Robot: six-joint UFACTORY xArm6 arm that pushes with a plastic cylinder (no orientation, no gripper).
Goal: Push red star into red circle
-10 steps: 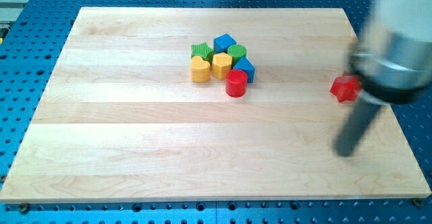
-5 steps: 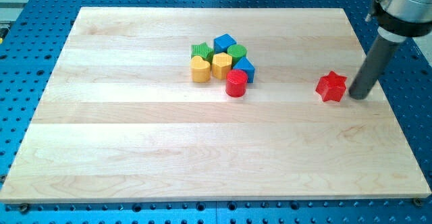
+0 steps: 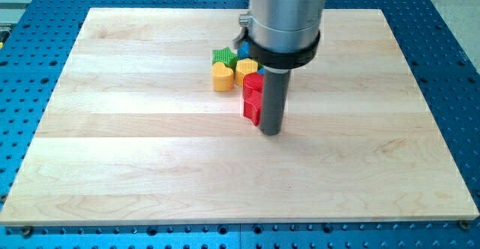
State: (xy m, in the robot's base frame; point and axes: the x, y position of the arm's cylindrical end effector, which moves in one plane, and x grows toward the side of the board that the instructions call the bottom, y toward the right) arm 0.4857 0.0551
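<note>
The red star [image 3: 251, 109] lies near the board's middle, pressed against the red circle [image 3: 253, 85] just above it in the view. My tip [image 3: 271, 132] stands at the star's right side, touching it. The rod and the arm body above it hide the right part of both red blocks and the blocks behind them.
A cluster sits just above and left of the red blocks: a yellow heart [image 3: 221, 77], a yellow hexagon [image 3: 245, 67], a green star [image 3: 223, 55] and a sliver of a blue block [image 3: 243, 49]. The wooden board [image 3: 112, 151] lies on a blue perforated table.
My tip swept from the board's right side to its middle, carrying the red star leftward until it met the red circle. The arm now covers the blue and green blocks on the cluster's right.
</note>
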